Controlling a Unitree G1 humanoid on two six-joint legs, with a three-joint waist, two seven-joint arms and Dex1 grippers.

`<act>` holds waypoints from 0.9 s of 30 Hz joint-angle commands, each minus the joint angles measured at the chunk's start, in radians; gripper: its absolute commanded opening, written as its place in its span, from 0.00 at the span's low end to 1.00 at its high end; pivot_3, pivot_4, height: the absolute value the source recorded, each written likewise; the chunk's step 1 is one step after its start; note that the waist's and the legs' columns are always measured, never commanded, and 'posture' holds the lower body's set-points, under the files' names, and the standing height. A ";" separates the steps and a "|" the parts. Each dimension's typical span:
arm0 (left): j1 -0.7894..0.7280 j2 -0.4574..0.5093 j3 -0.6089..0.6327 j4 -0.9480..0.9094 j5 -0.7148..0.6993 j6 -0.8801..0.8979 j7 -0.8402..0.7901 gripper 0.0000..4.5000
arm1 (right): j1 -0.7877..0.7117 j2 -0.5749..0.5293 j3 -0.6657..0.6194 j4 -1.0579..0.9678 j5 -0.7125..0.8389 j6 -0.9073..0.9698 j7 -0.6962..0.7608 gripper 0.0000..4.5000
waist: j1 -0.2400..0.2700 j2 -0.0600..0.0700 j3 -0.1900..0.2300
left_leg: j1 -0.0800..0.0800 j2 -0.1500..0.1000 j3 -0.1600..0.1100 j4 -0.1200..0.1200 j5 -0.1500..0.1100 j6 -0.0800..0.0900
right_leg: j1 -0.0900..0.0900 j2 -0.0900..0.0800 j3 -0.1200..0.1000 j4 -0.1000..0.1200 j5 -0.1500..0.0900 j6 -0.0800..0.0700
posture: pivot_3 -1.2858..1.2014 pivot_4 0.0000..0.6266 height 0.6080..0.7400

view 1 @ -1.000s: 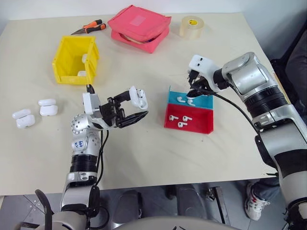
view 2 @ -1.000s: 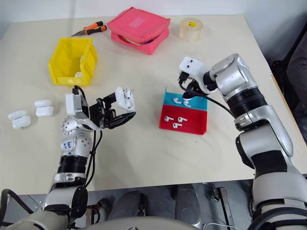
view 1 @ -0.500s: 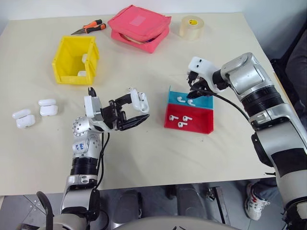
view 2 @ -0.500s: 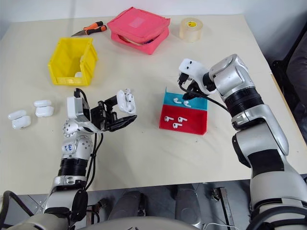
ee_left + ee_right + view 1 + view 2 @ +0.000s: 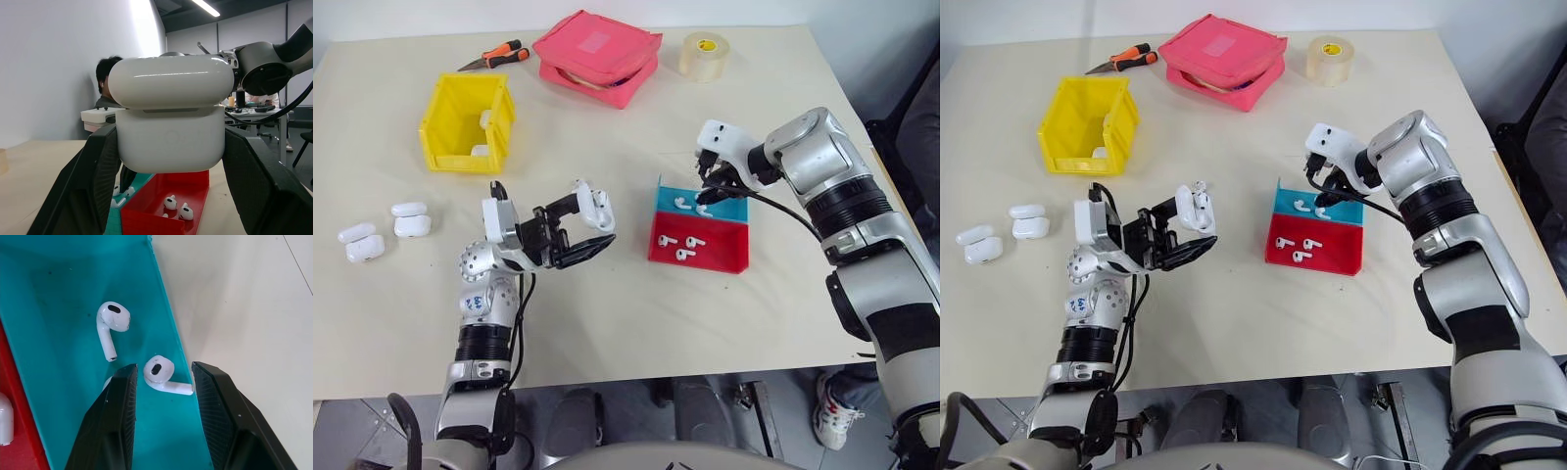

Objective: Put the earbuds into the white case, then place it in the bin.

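Risk lies at the teal tray [image 5: 58, 279], where the right gripper [image 5: 161, 382] hovers with fingers apart around one of the earbuds [image 5: 157, 370] and could flick it out, while the left gripper [image 5: 166, 161] clamps the white case [image 5: 170, 117] beside that tray.

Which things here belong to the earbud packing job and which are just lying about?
For the job:
- small glossy white case, clamped in left tool
- tiny white earbuds in teal tray, between right tool's open fingers
- yellow plastic bin

Lying about:
- orange-handled pliers
- pink zipped pouch
- clear tape roll
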 commanded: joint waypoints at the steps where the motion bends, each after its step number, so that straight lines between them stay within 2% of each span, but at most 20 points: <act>1: 0.003 0.006 -0.001 -0.045 -0.017 -0.007 0.007 0.62 | 0.002 0.000 -0.029 -0.001 -0.011 -0.022 0.008 0.41 | 0.000 0.000 0.000 | 0.000 0.000 0.000 0.000 0.000 0.000 | 0.000 0.000 0.000 0.000 0.000 0.000 | 0.52 0.24 1.00; 16: 0.006 0.016 0.002 -0.051 -0.019 -0.010 0.016 0.62 | -0.006 0.020 -0.018 0.062 -0.058 -0.109 0.021 0.41 | -0.001 0.000 0.000 | 0.000 0.000 0.000 0.000 0.000 0.000 | 0.000 0.000 0.000 0.000 0.000 0.000 | 0.52 0.24 1.00; 20: 0.004 0.017 0.004 -0.046 -0.018 -0.012 0.017 0.62 | -0.008 0.022 -0.019 0.078 -0.067 -0.129 0.018 0.13 | -0.001 0.000 0.000 | 0.000 0.000 0.000 0.000 0.000 0.000 | 0.000 0.000 0.000 0.000 0.000 0.000 | 0.52 0.24 1.00; 21: 0.002 0.018 0.004 -0.045 -0.018 -0.013 0.017 0.62 | -0.009 0.021 -0.019 0.081 -0.070 -0.136 0.016 0.10 | -0.001 0.000 0.000 | 0.000 0.000 0.000 0.000 0.000 0.000 | 0.000 0.000 0.000 0.000 0.000 0.000 | 0.52 0.24 1.00; 27: -0.009 0.020 0.004 -0.033 -0.017 -0.016 0.014 0.62 | -0.015 0.016 -0.074 0.062 -0.039 -0.134 0.020 0.10 | -0.001 0.001 0.000 | 0.000 0.000 0.000 0.000 0.000 0.000 | 0.000 0.000 0.000 0.000 0.000 0.000 | 0.52 0.24 1.00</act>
